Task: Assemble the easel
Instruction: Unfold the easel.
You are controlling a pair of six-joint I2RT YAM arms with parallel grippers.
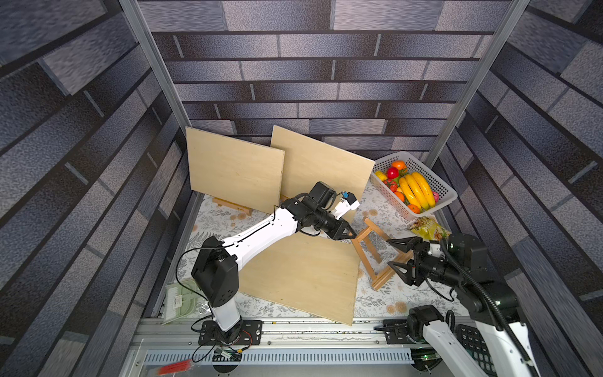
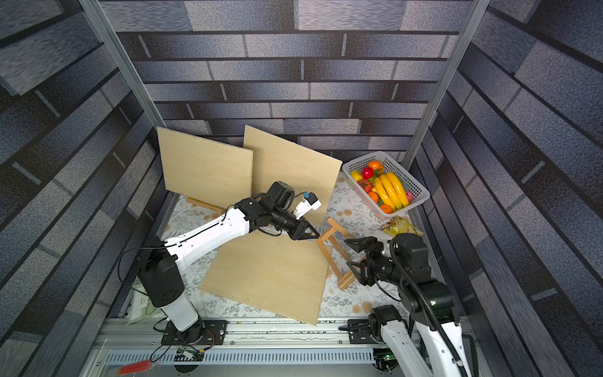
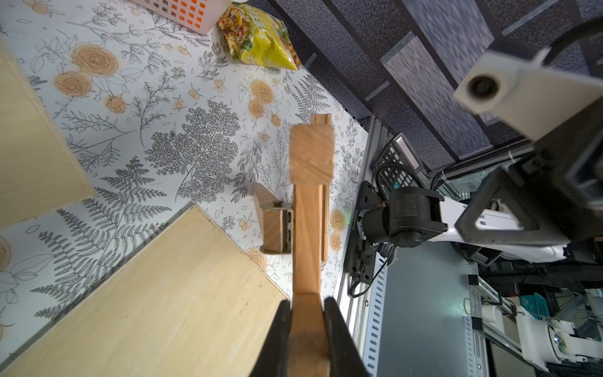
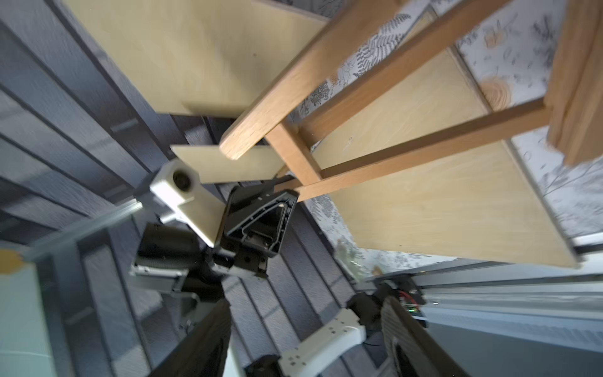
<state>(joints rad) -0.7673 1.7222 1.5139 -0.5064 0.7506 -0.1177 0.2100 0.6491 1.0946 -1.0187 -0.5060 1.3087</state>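
**Easel raised off the bench; bracing and board mounting outstanding**
The left end effector [image 3: 306, 303] is clamped on the top end of the wooden easel [image 3: 308, 228]; the easel is held tilted in the air near the bench's right edge, ledge end off the bench, just beside the flat plywood board [image 1: 303, 277]; the right end effector [image 1: 390, 253] hangs open by the lower rails, holding nothing; judged mid-task: easel not yet free-standing, board unmounted.
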